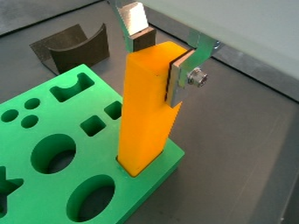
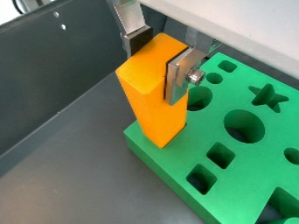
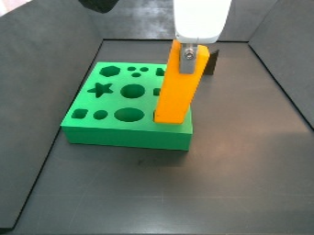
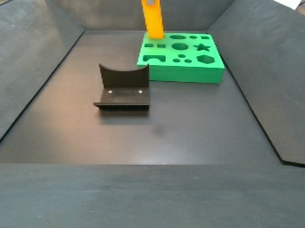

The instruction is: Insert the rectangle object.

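The gripper [image 1: 162,54] hangs over one corner of the green block [image 1: 52,144], and its two flat silver fingers [image 1: 183,77] pinch the top of the rectangle object [image 1: 149,109] from opposite sides. In both wrist views the plates lie flat against the bar's faces, spread only as wide as the bar is thick, with a bolt head showing on the nearer plate.

The rectangle object [image 2: 156,92] is a long, smooth orange-yellow bar with sharp edges and a square-cut top. It stands nearly upright, leaning slightly in a side view [image 3: 181,84], and its lower end meets the top of the green block [image 3: 128,103] at that corner; whether it sits in a hole or only rests on the surface cannot be told.

The block [image 2: 239,149] carries round, square and star-shaped holes. In a side view it lies at the far end of the floor [image 4: 167,116], with the bar [image 4: 152,18] on its left corner. A small dark grey U-shaped holder [image 4: 121,87] stands close to the block, nearer and to the left. The floor is matte dark grey, enclosed by dark sloping walls [image 4: 42,71].
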Controlling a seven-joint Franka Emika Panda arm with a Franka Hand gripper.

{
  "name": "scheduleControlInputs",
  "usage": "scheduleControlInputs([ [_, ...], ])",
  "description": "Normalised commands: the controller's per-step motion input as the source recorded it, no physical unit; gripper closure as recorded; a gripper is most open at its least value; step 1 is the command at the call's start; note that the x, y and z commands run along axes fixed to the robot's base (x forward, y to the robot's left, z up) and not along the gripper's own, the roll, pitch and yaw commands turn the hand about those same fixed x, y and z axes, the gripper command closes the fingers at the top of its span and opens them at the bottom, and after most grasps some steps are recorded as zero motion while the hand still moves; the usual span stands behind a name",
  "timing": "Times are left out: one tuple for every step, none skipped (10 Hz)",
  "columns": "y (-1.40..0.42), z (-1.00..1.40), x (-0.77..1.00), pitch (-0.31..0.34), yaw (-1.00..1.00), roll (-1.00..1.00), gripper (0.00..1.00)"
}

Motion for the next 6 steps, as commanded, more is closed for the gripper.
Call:
scheduleControlInputs([
  [0.00, -0.27, -0.22, -0.011, 0.05, 0.50, 1.00],
  [-0.01, -0.24, -0.22, -0.007, 0.04, 0.50, 1.00],
  [-0.01, -0.25, -0.19, 0.000, 0.03, 0.50, 1.00],
  [0.00, -0.35, -0.08, 0.000, 0.02, 0.44, 1.00],
  [0.05, -0.45, 0.00, 0.003, 0.00, 0.27, 1.00],
  [0.21, -0.44, -0.09, 0.000, 0.00, 0.23, 1.00],
])
